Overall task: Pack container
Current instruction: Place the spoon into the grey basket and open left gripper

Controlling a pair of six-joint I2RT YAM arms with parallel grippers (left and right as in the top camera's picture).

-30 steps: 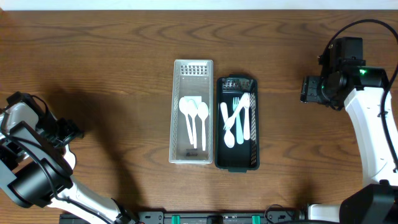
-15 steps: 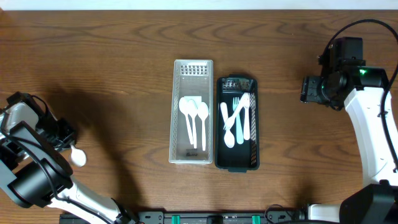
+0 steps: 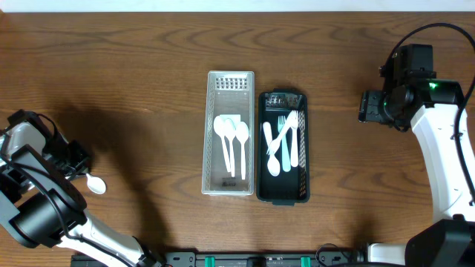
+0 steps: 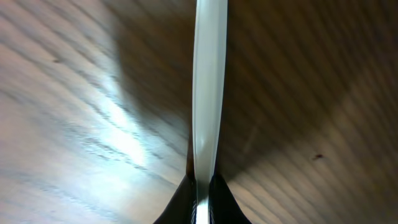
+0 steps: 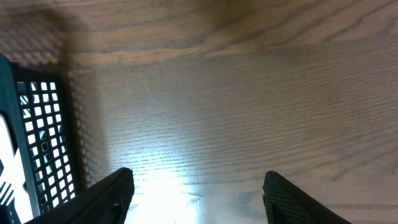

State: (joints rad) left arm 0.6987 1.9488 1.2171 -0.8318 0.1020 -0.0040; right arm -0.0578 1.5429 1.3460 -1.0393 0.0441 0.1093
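At the table's left edge my left gripper (image 3: 79, 169) is shut on a white plastic spoon (image 3: 95, 185), whose bowl sticks out toward the front. In the left wrist view the spoon's handle (image 4: 208, 93) runs straight up from the closed left gripper (image 4: 202, 200). The white slotted container (image 3: 208, 133) in the middle holds three white spoons (image 3: 231, 137). Beside it, the black container (image 3: 304, 148) holds white forks and spoons (image 3: 282, 144). My right gripper (image 3: 365, 106) hangs open to the right of the black container (image 5: 37, 137), with nothing between the fingers of the right gripper (image 5: 199, 199).
Bare wooden tabletop lies between the left gripper and the two containers, and around the right gripper. The two containers stand side by side, with a narrow gap between their long sides.
My left gripper has closed on the spoon's handle, and the spoon's bowl has come into view beside it. The right arm has not moved.
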